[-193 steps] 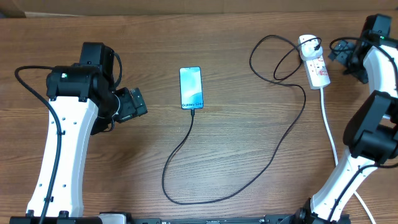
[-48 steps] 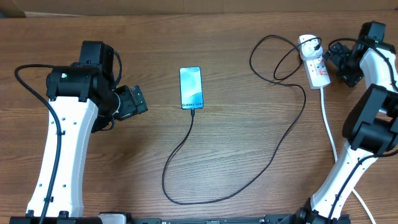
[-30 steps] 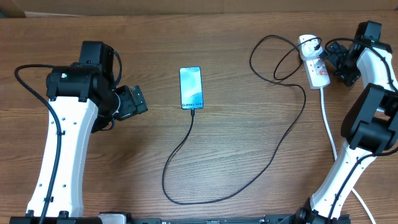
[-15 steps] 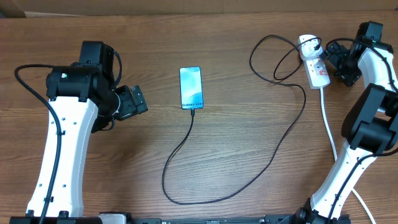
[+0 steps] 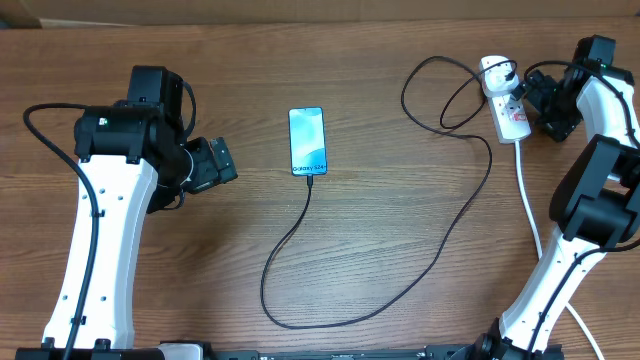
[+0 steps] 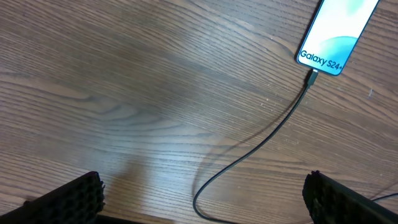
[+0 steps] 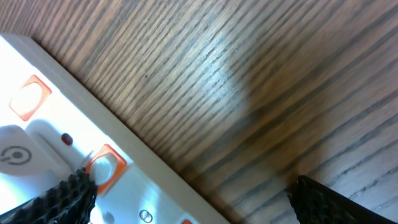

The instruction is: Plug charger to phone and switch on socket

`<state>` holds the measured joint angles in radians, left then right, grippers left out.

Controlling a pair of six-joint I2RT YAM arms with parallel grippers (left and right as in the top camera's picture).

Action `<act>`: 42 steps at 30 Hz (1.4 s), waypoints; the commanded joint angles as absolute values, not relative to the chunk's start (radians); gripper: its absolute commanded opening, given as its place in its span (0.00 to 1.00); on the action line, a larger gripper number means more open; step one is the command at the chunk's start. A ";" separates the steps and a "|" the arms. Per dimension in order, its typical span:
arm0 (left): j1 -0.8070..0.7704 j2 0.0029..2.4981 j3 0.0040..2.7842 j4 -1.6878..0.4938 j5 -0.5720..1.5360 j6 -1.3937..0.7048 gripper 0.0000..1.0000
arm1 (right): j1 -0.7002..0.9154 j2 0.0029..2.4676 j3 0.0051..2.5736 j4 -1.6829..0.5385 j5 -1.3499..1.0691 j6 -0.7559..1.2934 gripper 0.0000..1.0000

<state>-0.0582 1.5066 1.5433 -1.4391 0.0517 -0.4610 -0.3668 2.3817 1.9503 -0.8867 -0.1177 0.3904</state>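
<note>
Seemingly charger (image 6: 273, 127) tip already sits in phone (image 5: 308, 141) mid table (image 5: 400, 60), so step = switching socket (image 5: 510, 108) at far right: right hand (image 5: 535, 103), wide open & empty, hovers beside it, needs a fingertip pressed on orange rocker (image 7: 106, 165); left hand (image 5: 228, 165) open, idle.

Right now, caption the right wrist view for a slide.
Open right gripper at the socket, one fingertip beside an orange switch.

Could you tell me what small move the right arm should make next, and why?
Probably lower the open right end effector so its finger presses the orange switch on the socket. The charger already sits in the phone, its plug seemingly in the socket, and that finger hovers beside the switch.
</note>
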 commanded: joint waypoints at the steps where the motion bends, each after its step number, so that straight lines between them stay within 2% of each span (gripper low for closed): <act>1: -0.052 1.509 1.536 -1.436 0.041 -0.441 1.00 | -0.354 2.448 1.937 -0.901 -0.132 0.351 1.00; 8: -0.052 1.509 1.536 -1.439 0.042 -0.441 0.99 | -0.383 2.398 2.001 -0.979 -0.147 0.344 1.00; 13: -0.052 1.509 1.536 -1.438 0.048 -0.442 1.00 | -0.433 2.270 2.063 -1.071 -0.148 0.399 1.00; 23: -0.053 1.509 1.536 -1.439 0.127 -0.442 1.00 | -0.469 1.784 2.069 -1.306 -0.191 0.450 1.00; 34: -0.053 1.509 1.536 -1.448 0.131 -0.442 1.00 | -0.305 1.456 2.065 -1.492 -0.201 0.445 1.00; 42: -0.053 1.509 1.536 -1.447 0.131 -0.442 0.99 | -0.072 1.326 1.980 -1.521 -0.180 0.445 1.00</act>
<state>-0.0582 1.5066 1.5433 -1.4467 0.1204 -0.4610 -0.1410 1.3628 2.0171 -1.5208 -0.2020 0.4442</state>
